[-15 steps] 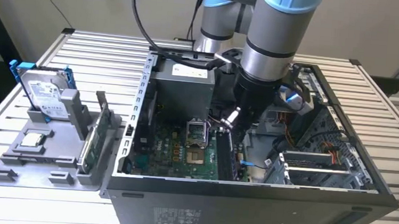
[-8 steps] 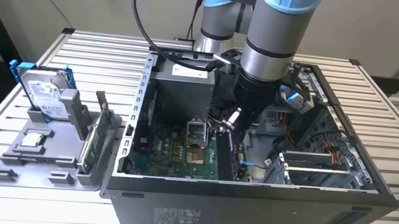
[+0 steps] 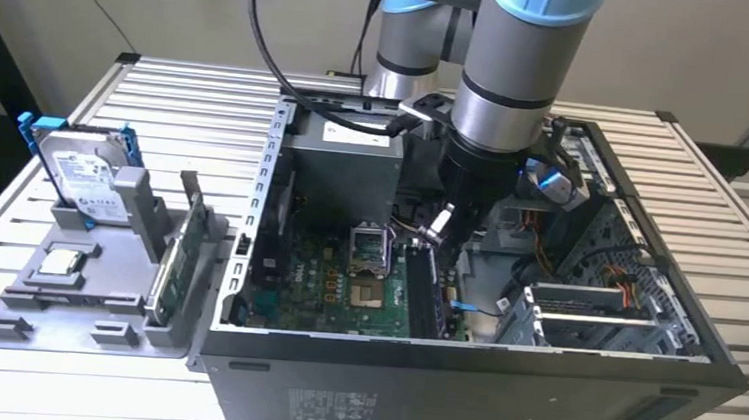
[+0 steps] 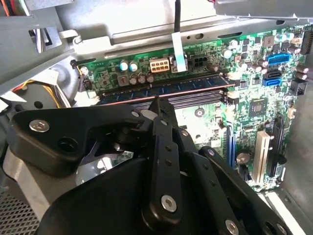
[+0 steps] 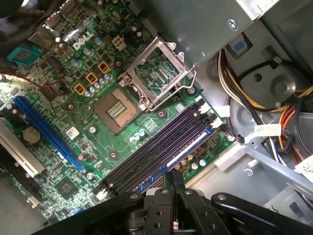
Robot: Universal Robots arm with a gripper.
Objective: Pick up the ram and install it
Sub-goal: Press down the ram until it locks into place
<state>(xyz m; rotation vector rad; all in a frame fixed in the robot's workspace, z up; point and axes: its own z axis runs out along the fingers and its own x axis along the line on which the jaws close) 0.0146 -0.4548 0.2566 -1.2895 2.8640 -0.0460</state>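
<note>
While the end effector [image 4: 157,100] (fingers together) touches the seated ram [image 4: 161,88].

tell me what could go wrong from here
1. The gripper sits at the ram's top edge near its middle. If one end isn't lined up in the slot, pushing may tilt it or flex the motherboard.
2. The cables lie close to the slots' end and could snag the arm.

ram [image 4: 161,89] in motherboard [image 5: 73,122] slot — hand [image 4: 159,105] just above
</note>
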